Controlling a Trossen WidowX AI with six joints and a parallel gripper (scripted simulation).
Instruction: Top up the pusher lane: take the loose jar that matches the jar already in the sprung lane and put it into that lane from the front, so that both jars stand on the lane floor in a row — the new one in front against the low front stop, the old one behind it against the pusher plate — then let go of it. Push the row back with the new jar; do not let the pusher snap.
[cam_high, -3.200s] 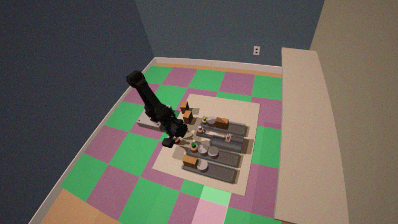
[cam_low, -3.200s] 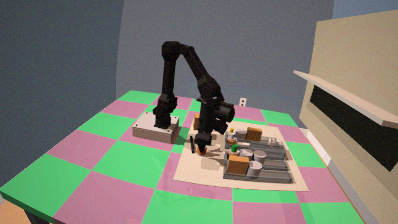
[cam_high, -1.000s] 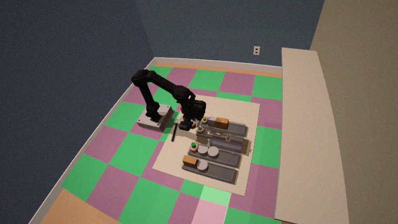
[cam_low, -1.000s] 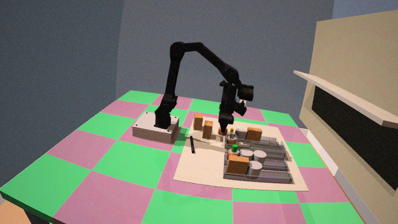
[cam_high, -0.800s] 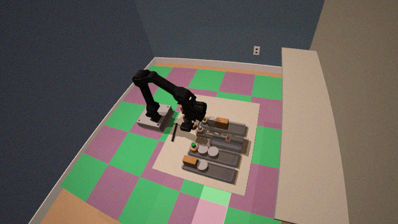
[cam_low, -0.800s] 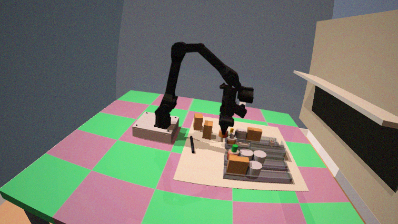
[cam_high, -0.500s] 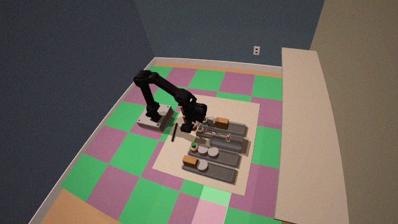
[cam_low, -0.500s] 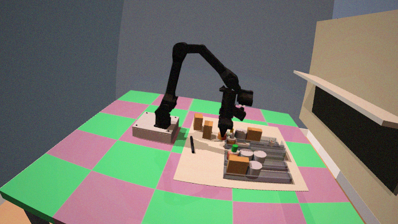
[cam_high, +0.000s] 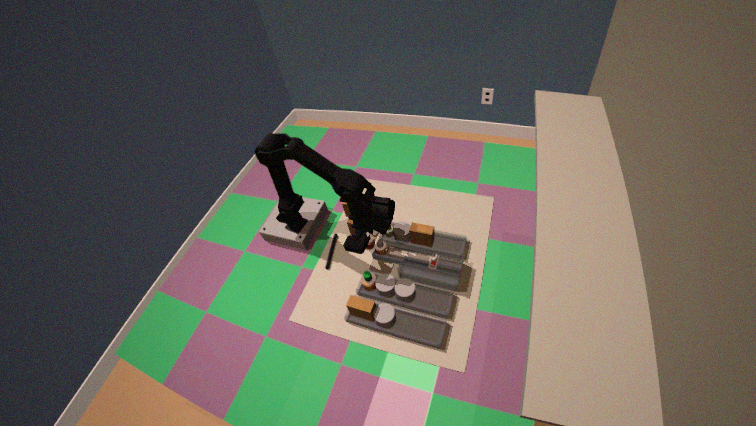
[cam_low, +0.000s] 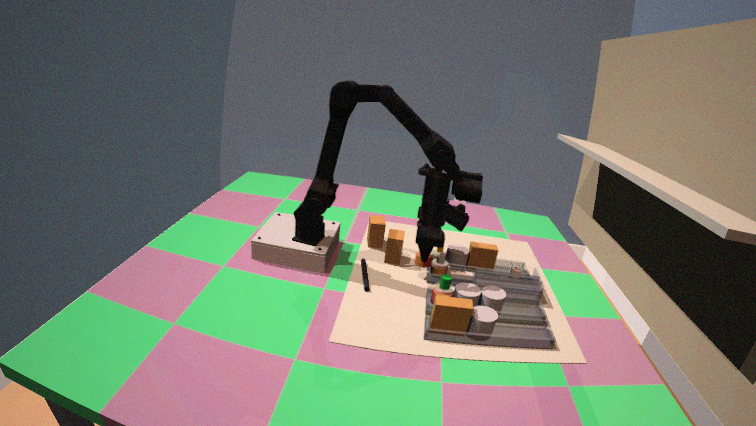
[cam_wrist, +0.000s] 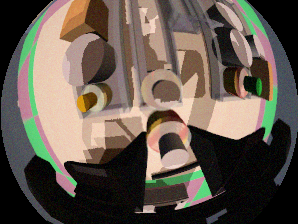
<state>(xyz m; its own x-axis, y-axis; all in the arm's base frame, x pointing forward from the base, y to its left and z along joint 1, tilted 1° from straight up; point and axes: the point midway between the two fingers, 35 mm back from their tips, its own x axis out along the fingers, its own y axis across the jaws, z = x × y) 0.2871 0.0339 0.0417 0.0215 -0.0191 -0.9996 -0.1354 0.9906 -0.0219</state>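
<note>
My gripper (cam_wrist: 166, 132) is shut on a jar (cam_wrist: 168, 139) (cam_low: 421, 259) with a pale grey cap and red and yellow bands. It holds the jar upright or nearly so, just in front of the sprung lane's front end; its exact height is hard to tell. The lane jar (cam_wrist: 161, 90) (cam_high: 380, 246) (cam_low: 439, 265), also pale-capped, stands at the front of the sprung lane. A small white and red piece (cam_high: 433, 261) (cam_low: 516, 270) shows toward the lane's rear. The low front stop and the pusher plate cannot be made out clearly.
A yellow-capped jar (cam_wrist: 92, 101) stands in the lane on one side, with a grey can and an orange box (cam_high: 421, 233) (cam_low: 483, 255). A green-capped jar (cam_high: 368, 280) (cam_wrist: 245, 84) stands in the other neighbouring lane. A black bar (cam_high: 331, 251) (cam_low: 365, 275) lies on the mat.
</note>
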